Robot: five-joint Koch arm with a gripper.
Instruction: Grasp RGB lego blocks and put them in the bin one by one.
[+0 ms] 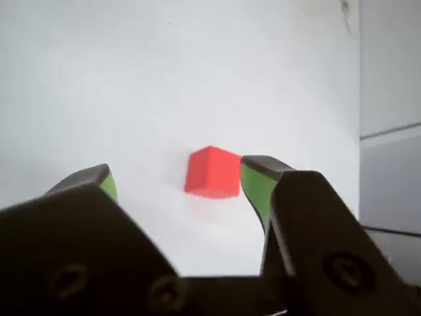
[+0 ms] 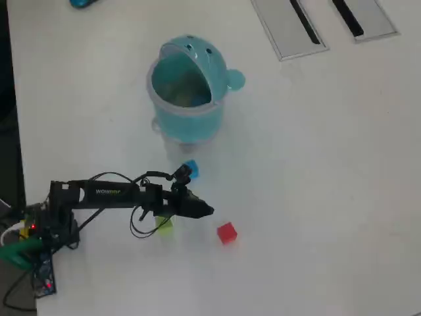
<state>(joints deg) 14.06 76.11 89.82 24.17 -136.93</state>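
A red cube (image 1: 212, 172) lies on the white table, just ahead of my open gripper (image 1: 177, 181) and close to its right green-padded finger (image 1: 258, 184). In the overhead view the red cube (image 2: 227, 232) lies a little right of and below the gripper (image 2: 205, 210). The yellow-green cube (image 2: 164, 224) sits under the arm, partly hidden. The blue cube (image 2: 190, 169) lies just above the arm, below the bin. The light teal bin (image 2: 187, 99) stands further up with its lid open.
Two grey flat panels (image 2: 289, 26) with dark slots lie at the table's top right; the table's edge shows at the right edge of the wrist view (image 1: 391, 158). The arm's base and wires (image 2: 39, 243) sit at the left edge.
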